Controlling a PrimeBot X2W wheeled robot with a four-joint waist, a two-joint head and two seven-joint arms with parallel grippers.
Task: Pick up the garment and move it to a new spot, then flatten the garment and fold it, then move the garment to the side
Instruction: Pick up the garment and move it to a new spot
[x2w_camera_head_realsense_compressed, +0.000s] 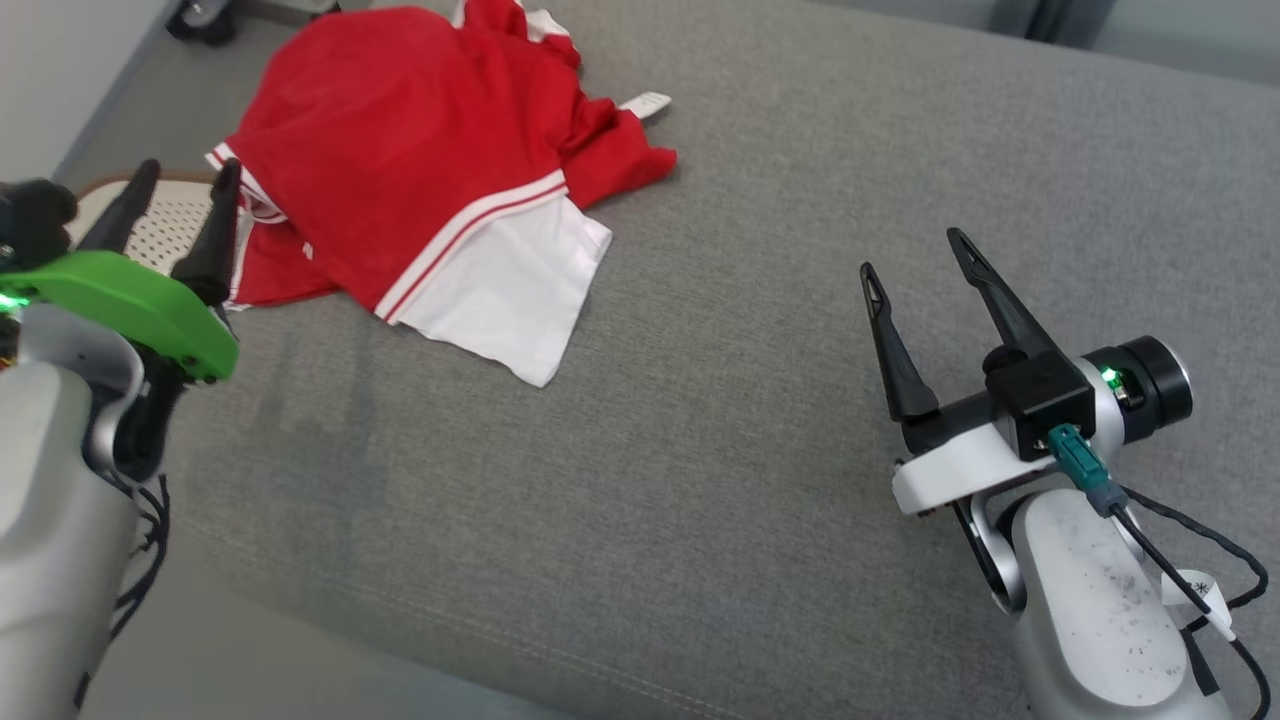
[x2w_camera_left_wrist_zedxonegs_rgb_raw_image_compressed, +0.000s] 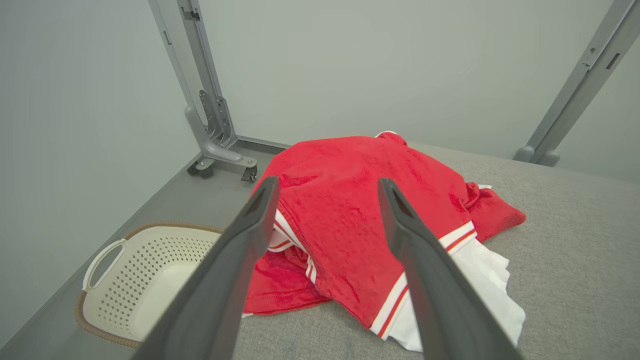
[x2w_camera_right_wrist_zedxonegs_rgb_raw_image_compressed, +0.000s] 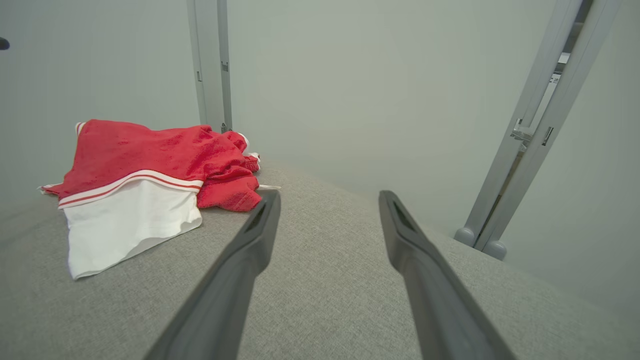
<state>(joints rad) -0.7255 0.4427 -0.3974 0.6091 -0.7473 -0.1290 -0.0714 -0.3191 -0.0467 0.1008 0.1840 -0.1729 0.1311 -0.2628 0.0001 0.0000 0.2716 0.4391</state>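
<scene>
A crumpled red garment (x2w_camera_head_realsense_compressed: 400, 160) with white panels and red-white stripes lies bunched at the far left of the grey padded surface (x2w_camera_head_realsense_compressed: 760, 420). My left gripper (x2w_camera_head_realsense_compressed: 185, 170) hovers open at the surface's left edge, just short of the garment's left side, nothing between its fingers. In the left wrist view the garment (x2w_camera_left_wrist_zedxonegs_rgb_raw_image_compressed: 345, 220) sits straight ahead between and beyond the open fingers (x2w_camera_left_wrist_zedxonegs_rgb_raw_image_compressed: 235, 265). Over the bare surface at the right stands my right gripper (x2w_camera_head_realsense_compressed: 912, 250), open and holding nothing. From the right wrist the garment (x2w_camera_right_wrist_zedxonegs_rgb_raw_image_compressed: 145, 170) appears far off to the left.
A white perforated laundry basket (x2w_camera_left_wrist_zedxonegs_rgb_raw_image_compressed: 145, 270) with a brown rim stands on the floor left of the surface, below my left gripper. Grey metal frame posts (x2w_camera_left_wrist_zedxonegs_rgb_raw_image_compressed: 210, 115) on casters rise behind the surface. Another post (x2w_camera_right_wrist_zedxonegs_rgb_raw_image_compressed: 535, 125) stands at the right.
</scene>
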